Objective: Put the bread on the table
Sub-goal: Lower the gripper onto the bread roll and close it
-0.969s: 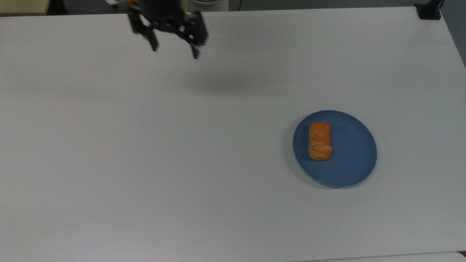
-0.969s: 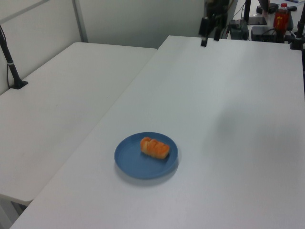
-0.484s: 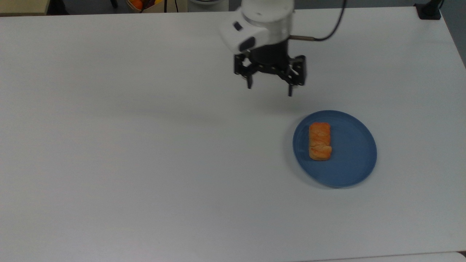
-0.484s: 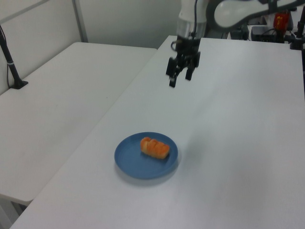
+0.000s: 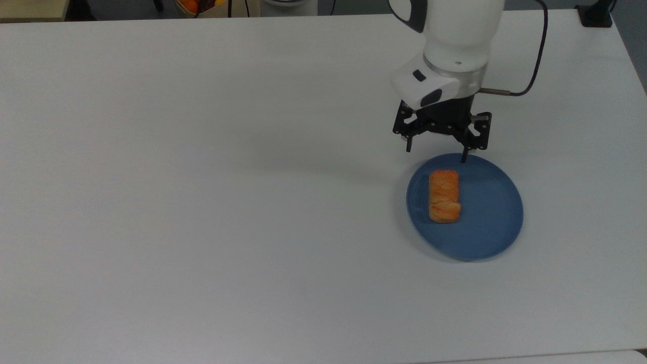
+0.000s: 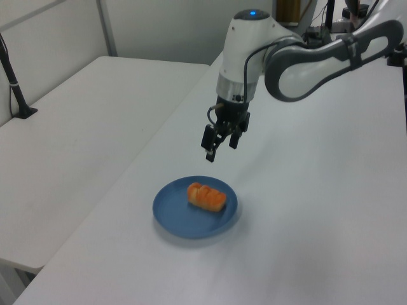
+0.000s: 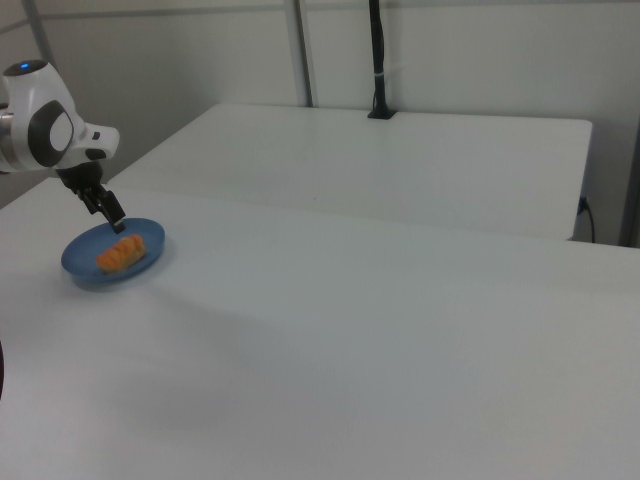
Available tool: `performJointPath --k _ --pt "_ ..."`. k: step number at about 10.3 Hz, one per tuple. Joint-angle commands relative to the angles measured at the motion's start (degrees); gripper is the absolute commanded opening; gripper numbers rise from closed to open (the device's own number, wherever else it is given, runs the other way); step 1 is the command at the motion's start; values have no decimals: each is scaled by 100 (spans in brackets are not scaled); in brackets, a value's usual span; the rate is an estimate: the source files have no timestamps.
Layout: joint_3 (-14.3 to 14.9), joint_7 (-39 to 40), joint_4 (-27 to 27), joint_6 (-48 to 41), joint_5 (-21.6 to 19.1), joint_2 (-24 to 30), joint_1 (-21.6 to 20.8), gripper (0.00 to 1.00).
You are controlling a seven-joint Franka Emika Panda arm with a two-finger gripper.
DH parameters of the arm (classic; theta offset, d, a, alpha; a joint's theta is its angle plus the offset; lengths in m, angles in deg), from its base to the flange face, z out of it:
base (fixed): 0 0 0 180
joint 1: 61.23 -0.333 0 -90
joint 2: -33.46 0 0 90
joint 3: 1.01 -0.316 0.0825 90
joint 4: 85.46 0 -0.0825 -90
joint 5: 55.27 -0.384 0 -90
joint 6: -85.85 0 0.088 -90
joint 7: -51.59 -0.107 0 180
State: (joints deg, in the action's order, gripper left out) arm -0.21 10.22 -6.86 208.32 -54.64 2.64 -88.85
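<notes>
While on its blue plate (image 5: pixel 485 222), bread (image 5: pixel 444 196) (untouched) under spread, empty fingers (image 5: pixel 408 146).

Top view looking almost straight down on the white table (image 5: pixel 202 202), left view raised and oblique from a near corner, right view lower and farther back — both side views share the blue plate (image 6: pixel 181 222) and the neighbouring table (image 7: pixel 400 160)

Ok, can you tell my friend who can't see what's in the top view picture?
A small orange-golden braided bun lies on a round blue plate on a big white table. A white robot arm's black gripper hangs over the plate's far edge, its fingers open and not touching the bun.
</notes>
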Motion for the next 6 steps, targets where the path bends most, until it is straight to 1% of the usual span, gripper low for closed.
performJointPath --k 1,4,5,6 --pt "149 -256 -652 302 269 -765 -157 100" --pt "149 -257 -819 559 367 -1048 -200 100" --pt "176 -257 -872 585 410 -1170 -314 100" --pt "176 -266 -916 585 507 -1276 -341 100"
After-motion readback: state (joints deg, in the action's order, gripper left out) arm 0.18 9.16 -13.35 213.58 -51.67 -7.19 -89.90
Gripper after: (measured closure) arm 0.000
